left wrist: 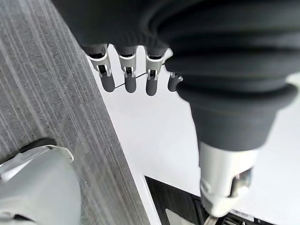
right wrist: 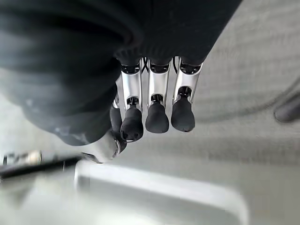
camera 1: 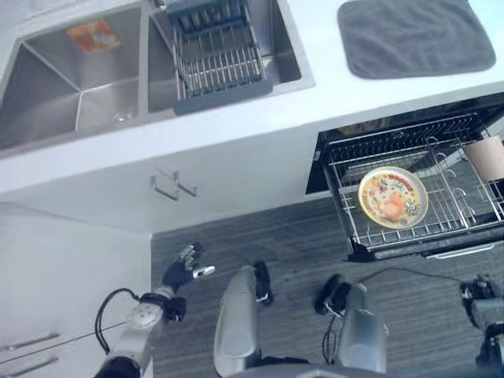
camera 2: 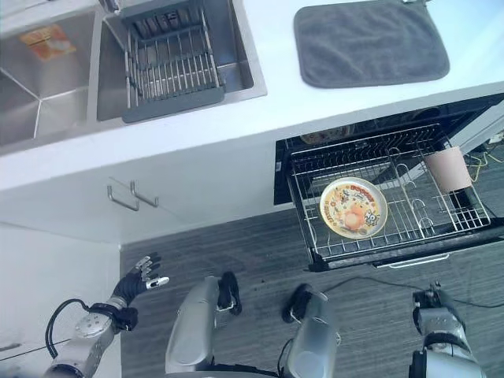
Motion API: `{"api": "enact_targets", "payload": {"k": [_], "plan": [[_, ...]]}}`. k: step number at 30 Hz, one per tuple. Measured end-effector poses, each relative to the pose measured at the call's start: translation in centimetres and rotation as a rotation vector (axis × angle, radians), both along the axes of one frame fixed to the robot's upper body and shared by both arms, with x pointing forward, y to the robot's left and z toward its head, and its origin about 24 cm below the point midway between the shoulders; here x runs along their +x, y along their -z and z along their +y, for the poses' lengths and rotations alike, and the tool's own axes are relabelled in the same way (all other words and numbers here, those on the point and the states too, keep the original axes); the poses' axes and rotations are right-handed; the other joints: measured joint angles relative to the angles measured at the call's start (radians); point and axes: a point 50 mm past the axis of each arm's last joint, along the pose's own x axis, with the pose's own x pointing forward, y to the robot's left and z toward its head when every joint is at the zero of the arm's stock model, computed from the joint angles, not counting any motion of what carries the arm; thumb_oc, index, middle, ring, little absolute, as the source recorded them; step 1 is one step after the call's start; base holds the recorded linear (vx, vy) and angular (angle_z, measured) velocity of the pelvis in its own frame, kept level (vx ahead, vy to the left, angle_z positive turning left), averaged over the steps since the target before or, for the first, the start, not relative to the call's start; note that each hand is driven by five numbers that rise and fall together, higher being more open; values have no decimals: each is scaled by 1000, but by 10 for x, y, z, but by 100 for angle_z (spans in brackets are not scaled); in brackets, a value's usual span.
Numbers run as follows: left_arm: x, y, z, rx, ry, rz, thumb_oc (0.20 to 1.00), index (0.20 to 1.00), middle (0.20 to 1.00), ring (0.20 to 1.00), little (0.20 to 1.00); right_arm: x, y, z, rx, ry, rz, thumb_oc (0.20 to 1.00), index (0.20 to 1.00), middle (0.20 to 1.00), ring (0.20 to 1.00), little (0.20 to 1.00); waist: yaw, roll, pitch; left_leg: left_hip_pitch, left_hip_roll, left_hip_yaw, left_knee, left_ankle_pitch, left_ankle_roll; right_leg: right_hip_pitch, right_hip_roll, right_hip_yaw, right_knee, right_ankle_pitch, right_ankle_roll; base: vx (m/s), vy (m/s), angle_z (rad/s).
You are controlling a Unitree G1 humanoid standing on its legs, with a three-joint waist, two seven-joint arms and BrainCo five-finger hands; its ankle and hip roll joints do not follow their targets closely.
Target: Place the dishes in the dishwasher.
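The dishwasher's wire rack (camera 1: 350,209) is pulled out under the counter at the right. A yellow patterned plate (camera 1: 392,198) lies flat in it, and a beige cup (camera 1: 486,157) stands at its right end. My left hand (camera 1: 183,272) hangs low over the floor beside the white cabinet, far left of the rack, with straight fingers (left wrist: 126,77) holding nothing. My right hand (camera 2: 431,305) is low at the right, below the rack's front edge. Its fingers (right wrist: 157,101) are curled nearly shut and empty too.
A double sink (camera 1: 47,102) is set in the white counter, with a wire dish drainer (camera 1: 216,59) in its right basin. A grey mat (camera 1: 413,35) lies on the counter above the dishwasher. Cabinet handles (camera 1: 169,187) stick out below the sink.
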Motion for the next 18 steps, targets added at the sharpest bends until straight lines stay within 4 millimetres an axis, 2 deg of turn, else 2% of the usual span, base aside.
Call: {"api": "enact_targets", "payload": {"k": [1, 6, 7, 11, 16, 18], "plan": [[0, 0, 0, 1, 2, 3, 1000, 1000, 1000, 1000, 1000, 6, -7, -3, -18, -17, -23, 200, 200, 200, 200, 200, 6, 0, 0, 0, 0, 1, 0, 0, 0, -1, 0, 0, 2, 0, 0, 0, 0, 0], [0, 1, 0, 5, -5, 25, 1000, 1000, 1000, 1000, 1000, 8, -26, -19, -117, -71, -12, 200, 200, 200, 200, 200, 14, 3, -2, -1, 2, -1, 2, -3, -6, -2, -2, 0, 13, -6, -8, 0, 0, 0], [-5, 4, 1, 7, -10, 43, 1000, 1000, 1000, 1000, 1000, 6, -35, -27, -157, -77, -4, 200, 200, 200, 200, 200, 17, 3, -2, -2, 4, -2, 2, -6, -8, -2, -3, -1, 11, -12, -25, 15, 31, 4], [-13, 10, -1, 14, 12, 78, 1000, 1000, 1000, 1000, 1000, 2, -46, -39, -222, -115, 82, 200, 200, 200, 200, 200, 26, 9, -5, -5, 4, 0, -6, -4, -9, -2, -4, -7, 4, -14, -12, 48, 22, 5], [-18, 11, 1, 20, 9, 88, 1000, 1000, 1000, 1000, 1000, 5, -51, -40, -281, -185, 163, 200, 200, 200, 200, 200, 24, 11, -6, -4, 4, -2, -6, -4, -9, 1, -4, -10, 11, -16, -22, 35, -5, -1], [-17, 11, 2, 23, 11, 85, 1000, 1000, 1000, 1000, 1000, 13, -58, -39, -311, -242, 207, 200, 200, 200, 200, 200, 21, 16, -3, -24, 3, -6, 7, -4, -10, -17, -15, -13, 34, -23, -16, 40, -6, 6]]}}
